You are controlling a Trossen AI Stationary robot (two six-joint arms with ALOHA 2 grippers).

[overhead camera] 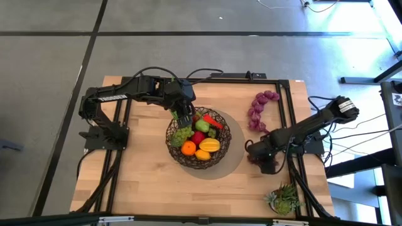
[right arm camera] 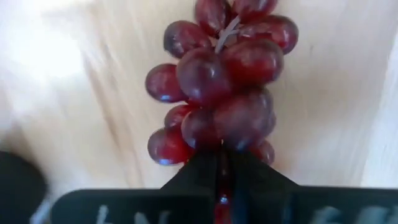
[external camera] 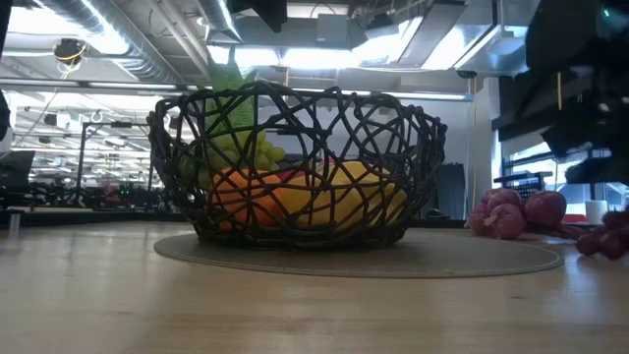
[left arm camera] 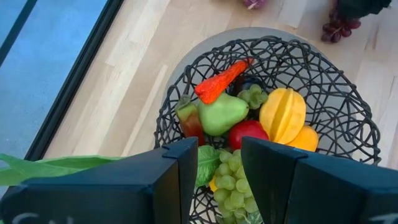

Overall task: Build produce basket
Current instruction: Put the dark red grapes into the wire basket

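The right hand (right arm camera: 221,177) is low over the counter (overhead camera: 144,182), well apart from the basket (overhead camera: 221,150) on its right side. Its fingers are pinched shut on the near end of a bunch of purple grapes (right arm camera: 214,87). Only a little bit of the bunch seems to be caught. If the bunch is lifted fast, it could slip out and be dropped on the counter. It could also swing and miss the basket.

A second purple bunch (overhead camera: 259,110) lies farther back on the counter.

The left hand (left arm camera: 217,168) is held over the basket, above the green grapes (left arm camera: 233,183). Its fingers are partly open, and a long green leafy stalk (left arm camera: 56,165) sticks out beside them. Whether the stalk is really gripped cannot be told. The two arms could bump if both are brought over the basket together.

The basket is already piled up with a carrot (left arm camera: 221,81), a green pear-shaped fruit (left arm camera: 221,113) and a yellow fruit (left arm camera: 283,115), so the grapes could roll off the top.
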